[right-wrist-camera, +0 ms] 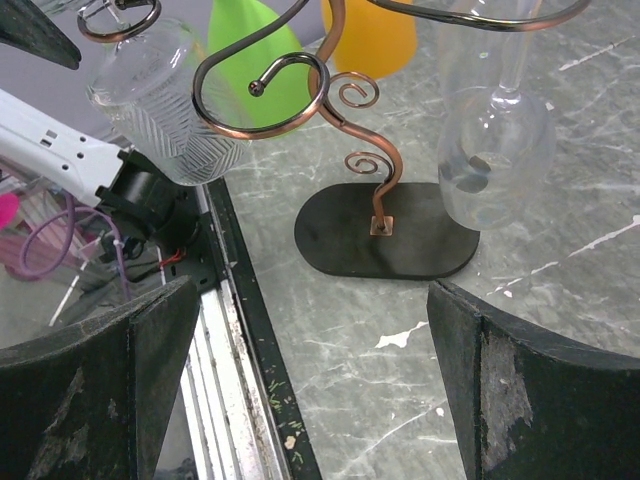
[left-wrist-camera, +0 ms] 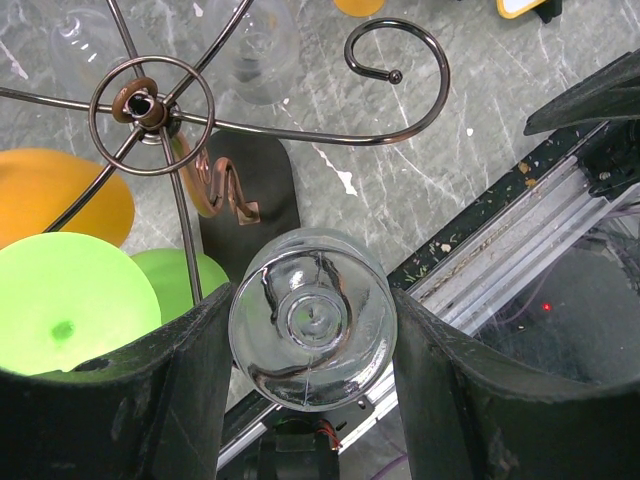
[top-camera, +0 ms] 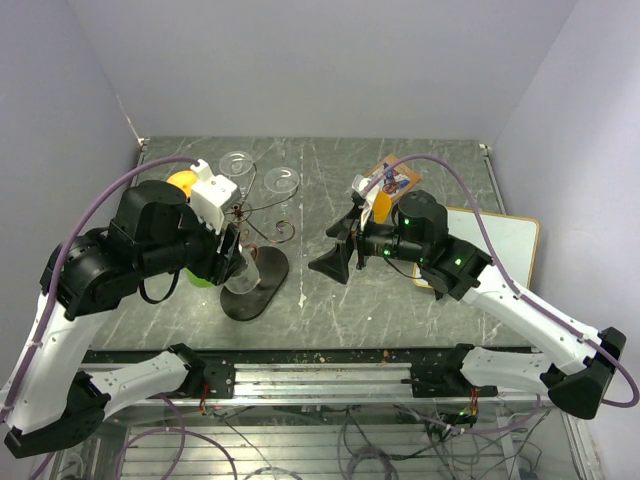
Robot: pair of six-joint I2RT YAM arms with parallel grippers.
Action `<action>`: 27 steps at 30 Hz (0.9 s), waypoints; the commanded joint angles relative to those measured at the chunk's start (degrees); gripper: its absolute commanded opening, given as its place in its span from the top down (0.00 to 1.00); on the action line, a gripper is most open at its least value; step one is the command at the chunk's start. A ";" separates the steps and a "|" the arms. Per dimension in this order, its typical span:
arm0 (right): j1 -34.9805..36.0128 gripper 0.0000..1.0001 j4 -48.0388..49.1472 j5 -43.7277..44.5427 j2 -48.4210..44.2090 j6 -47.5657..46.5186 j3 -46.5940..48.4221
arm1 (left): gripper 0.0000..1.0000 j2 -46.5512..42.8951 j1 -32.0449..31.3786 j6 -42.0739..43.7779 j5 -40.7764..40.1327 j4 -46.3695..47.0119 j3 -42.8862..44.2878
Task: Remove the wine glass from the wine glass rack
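Grey marbled worktop (top-camera: 400, 300) under white walls. The left hand (left-wrist-camera: 310, 345), partly open, clamps the bowl of a wine glass (left-wrist-camera: 312, 325) between both fingers, at the near side of the wine glass rack (left-wrist-camera: 150, 103); whether it has cleared the wire arm cannot be told. The right hand (top-camera: 335, 248) gapes wide and empty, right of the rack.

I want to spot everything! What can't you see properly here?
1. Left wrist view: the wine glass, in the left gripper, shows only its bowl, which hides the stem and whether it hangs on the wine glass rack.
2. Top view: the left arm covers most of that glass.
3. Right wrist view: the top edge cuts off the rack's top.
4. Top view: the orange card is too small to read.
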 commanded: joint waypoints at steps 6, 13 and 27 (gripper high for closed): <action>0.23 0.03 0.78 1.66 -0.08 -1.25 1.54 | 0.93 -1.39 -0.15 2.48 -0.31 0.65 1.30; 0.22 0.03 0.50 1.60 -0.13 -1.07 1.93 | 0.93 -2.10 -0.16 2.88 -2.71 0.50 0.48; 0.22 0.03 -0.89 2.98 -0.52 -1.23 2.80 | 0.93 -1.56 -0.11 -2.07 -5.97 1.30 1.46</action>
